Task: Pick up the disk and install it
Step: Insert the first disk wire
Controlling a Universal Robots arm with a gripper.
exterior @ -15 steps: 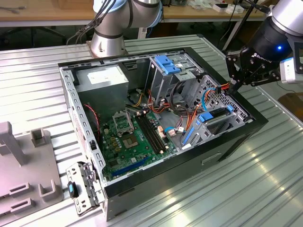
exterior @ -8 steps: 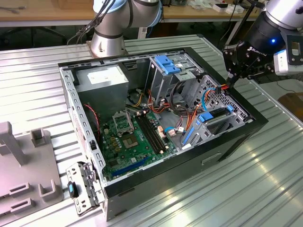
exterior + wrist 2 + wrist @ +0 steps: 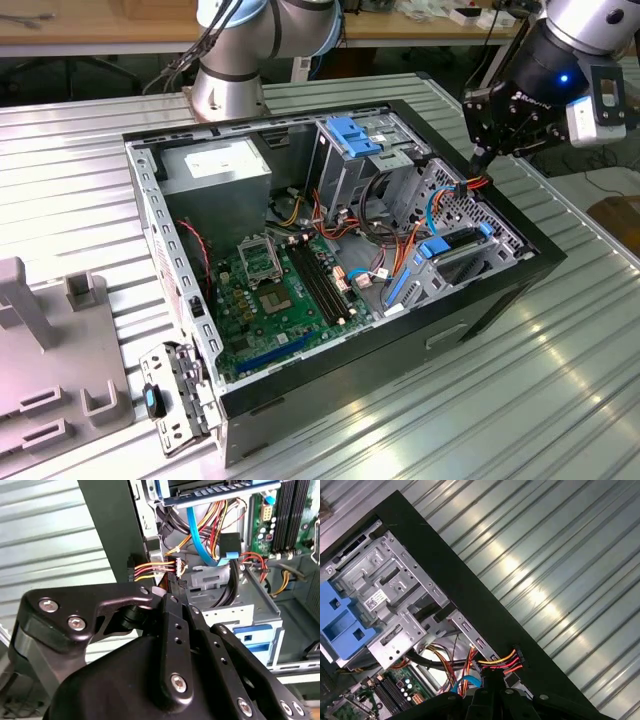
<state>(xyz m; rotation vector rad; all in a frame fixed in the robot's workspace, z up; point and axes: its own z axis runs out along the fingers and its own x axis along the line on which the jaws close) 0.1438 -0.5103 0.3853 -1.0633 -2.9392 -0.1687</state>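
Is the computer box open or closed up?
Open. The computer case has no cover on top, so the green motherboard and coloured cables inside show in the exterior view.

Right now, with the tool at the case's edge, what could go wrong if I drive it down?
1. The tool is close by the red-and-yellow power cable; going down could snag it or tug its connector loose.
2. The black case wall is right beside the tool; a sideways drift could hit it.
3. The blue data cable and loose wires crowd the gap beside the drive cage, probably leaving little room.
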